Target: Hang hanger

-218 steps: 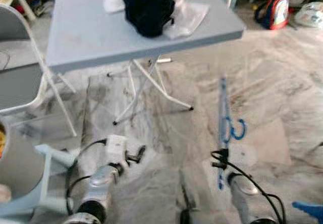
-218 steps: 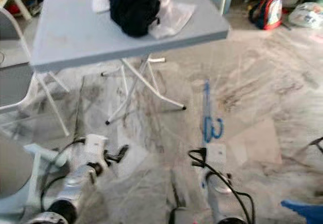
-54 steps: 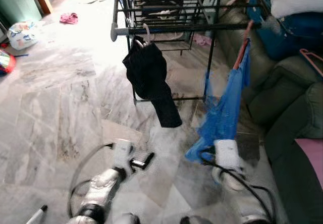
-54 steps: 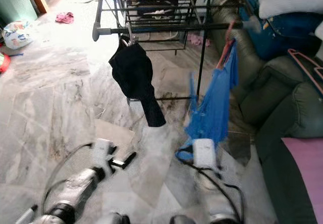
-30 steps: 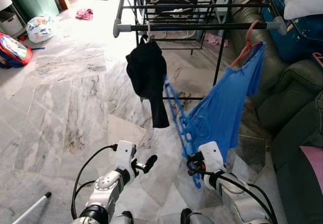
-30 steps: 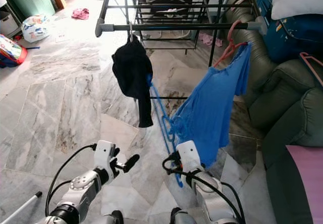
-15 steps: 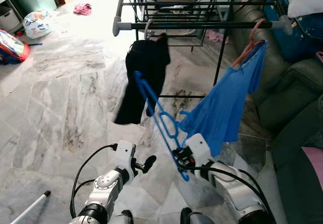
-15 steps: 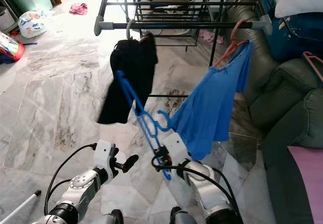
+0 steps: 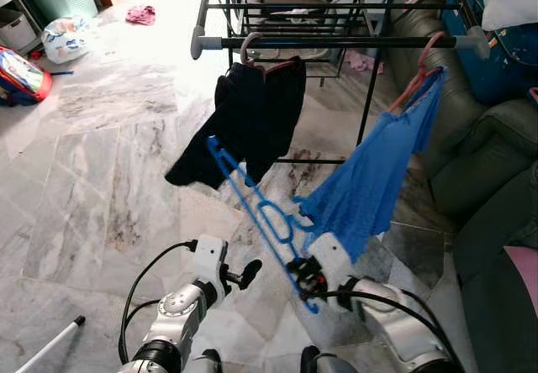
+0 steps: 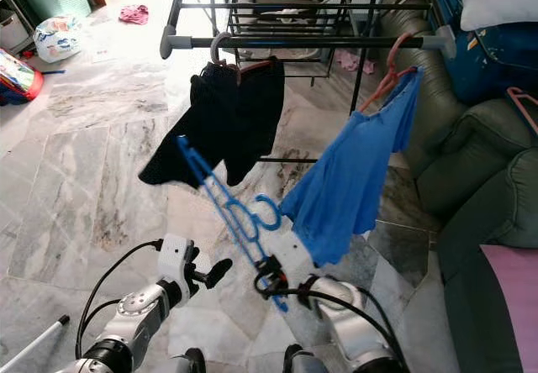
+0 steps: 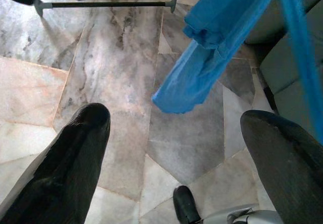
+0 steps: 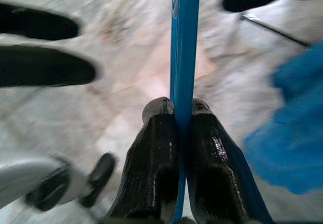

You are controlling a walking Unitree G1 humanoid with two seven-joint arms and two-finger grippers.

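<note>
— Where's the blue hanger [image 9: 256, 213]?
— Clamped in the right end effector [image 12: 175, 114], tilted up toward the rack's front rail [image 9: 336, 43], near the black garment [image 9: 252, 121].
— And the left end effector [image 11: 171, 133]?
— Fingers spread, holding nothing.

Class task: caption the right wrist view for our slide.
Right gripper clamps the blue hanger edge-on above blurred marble floor.
</note>
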